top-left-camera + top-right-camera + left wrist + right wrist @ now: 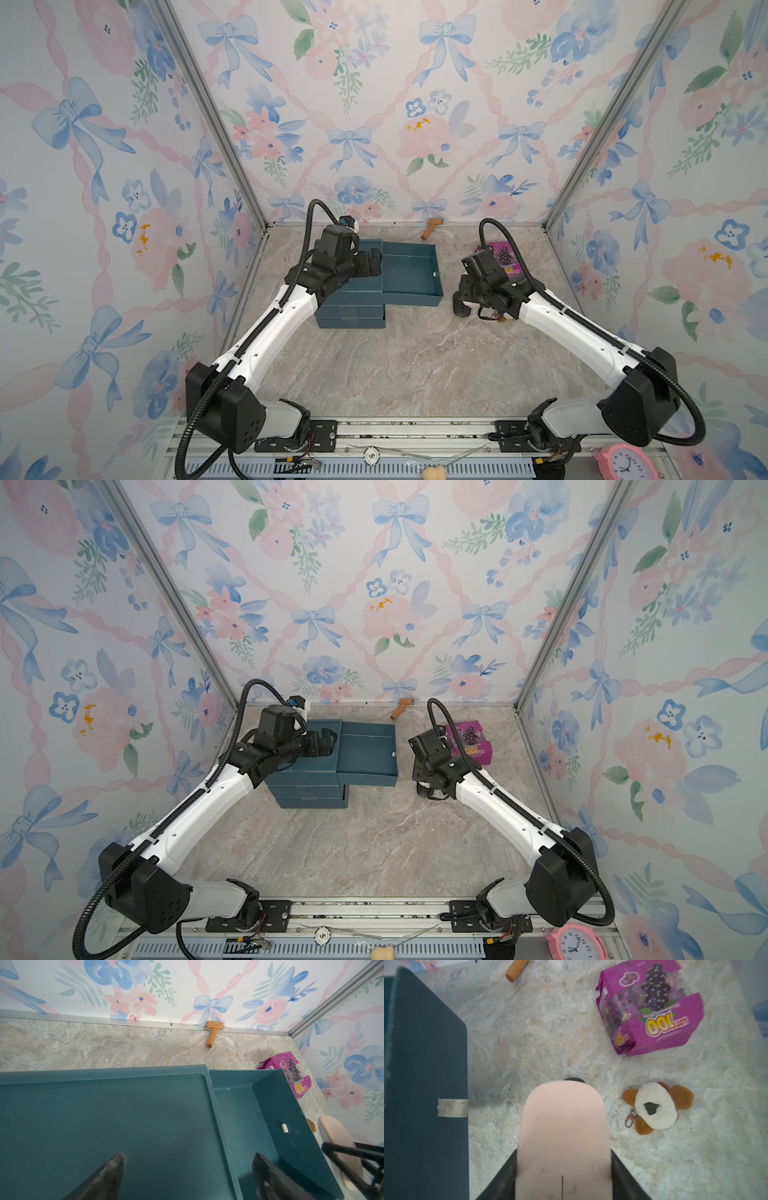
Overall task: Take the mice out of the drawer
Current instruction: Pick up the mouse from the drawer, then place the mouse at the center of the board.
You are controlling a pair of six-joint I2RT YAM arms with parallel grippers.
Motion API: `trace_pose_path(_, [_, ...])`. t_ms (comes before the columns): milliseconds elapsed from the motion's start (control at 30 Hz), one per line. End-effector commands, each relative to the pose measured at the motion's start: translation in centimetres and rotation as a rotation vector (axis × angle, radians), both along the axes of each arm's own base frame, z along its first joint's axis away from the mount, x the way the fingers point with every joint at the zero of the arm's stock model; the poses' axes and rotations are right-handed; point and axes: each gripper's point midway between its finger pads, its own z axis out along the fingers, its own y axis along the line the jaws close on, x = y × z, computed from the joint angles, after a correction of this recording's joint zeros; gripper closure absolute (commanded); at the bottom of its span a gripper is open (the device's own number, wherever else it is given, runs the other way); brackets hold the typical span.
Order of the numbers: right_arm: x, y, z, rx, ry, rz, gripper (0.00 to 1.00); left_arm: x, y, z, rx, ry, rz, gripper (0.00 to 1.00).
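Right gripper clamped on the pink mouse, one finger on each long side; mouse just beside the front of the pulled-out drawer, over the table; lifted clear of the table. A black sliver shows past the mouse's far tip; too little of it to identify.

Left gripper over the flat top of the teal cabinet; fingers apart, nothing between them.

The drawer is the top one, drawn out toward the right arm; small white tab on its front edge, no writing on it.

Purple packet near the right wall; yellow "100" and a grape picture; smaller print too blurred to read. Brown-and-white plush keychain just beside the mouse. Wooden roller against the back wall.

Front rail: round disc marked "5"; pink clock with black numerals.
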Motion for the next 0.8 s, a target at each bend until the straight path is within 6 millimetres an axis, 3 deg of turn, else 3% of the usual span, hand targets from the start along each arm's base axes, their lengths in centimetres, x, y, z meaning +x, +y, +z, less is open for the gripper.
trace_pose_path(0, [1.4, 2.3, -2.7, 0.072, 0.038, 0.076, 0.57, 0.4, -0.1, 1.5, -0.015, -0.039, 0.028, 0.02])
trace_pose_path(233, [3.1, 4.9, -7.3, 0.145, 0.122, 0.136, 0.57, 0.3, 0.5, 1.9, -0.005, -0.054, 0.064, 0.02])
trace_pose_path(433, [4.0, 5.5, -10.2, 0.148, 0.176, 0.126, 0.57, 0.5, 0.9, 1.7, 0.005, -0.055, 0.084, 0.02])
trace_pose_path(767, [5.3, 5.0, -12.7, 0.113, 0.185, 0.07, 0.57, 0.5, 1.0, 1.6, 0.01, -0.054, 0.093, 0.02])
